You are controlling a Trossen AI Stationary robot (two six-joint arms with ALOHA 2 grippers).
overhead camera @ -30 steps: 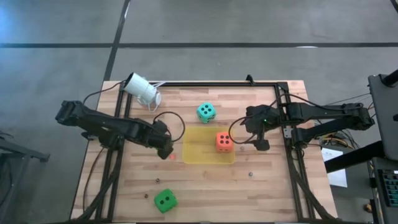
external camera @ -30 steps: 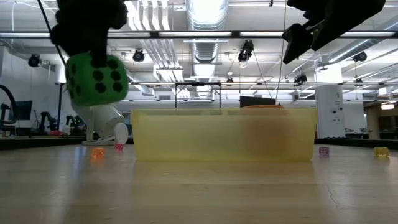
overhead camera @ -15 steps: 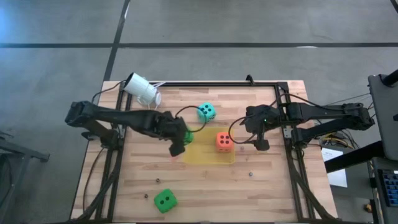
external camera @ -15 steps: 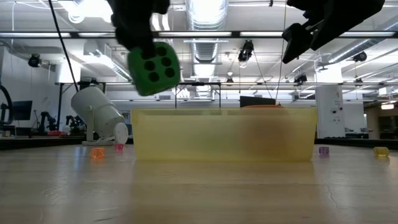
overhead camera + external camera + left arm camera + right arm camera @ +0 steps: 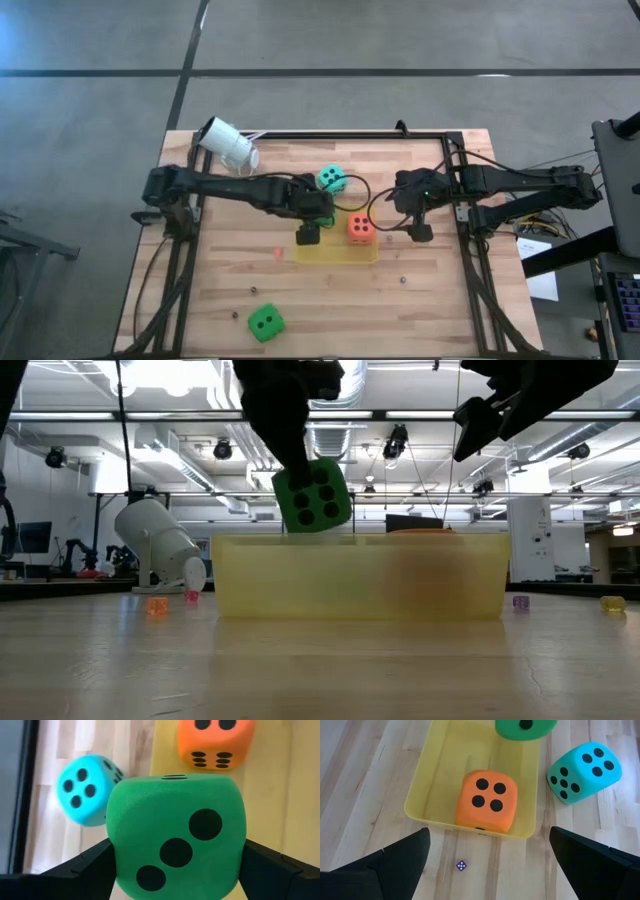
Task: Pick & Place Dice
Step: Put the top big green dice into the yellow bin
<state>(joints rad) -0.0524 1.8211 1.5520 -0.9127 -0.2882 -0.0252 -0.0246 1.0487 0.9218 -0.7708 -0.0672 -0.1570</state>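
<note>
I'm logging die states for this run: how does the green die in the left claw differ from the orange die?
The green die hangs in the air, held by the left claw above the yellow tray; the orange die rests inside that tray, free of any claw. Toward the right wrist camera, the orange die's upper face shows four pips; the green die is mostly cut off there. Both are soft-looking cubes with black pips.

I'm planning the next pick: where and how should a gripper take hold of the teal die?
Probably from straight above, fingers closing on two opposite side faces of the teal die. It sits flat on the table just outside the yellow tray, with bare wood around it in the right wrist view.
</note>
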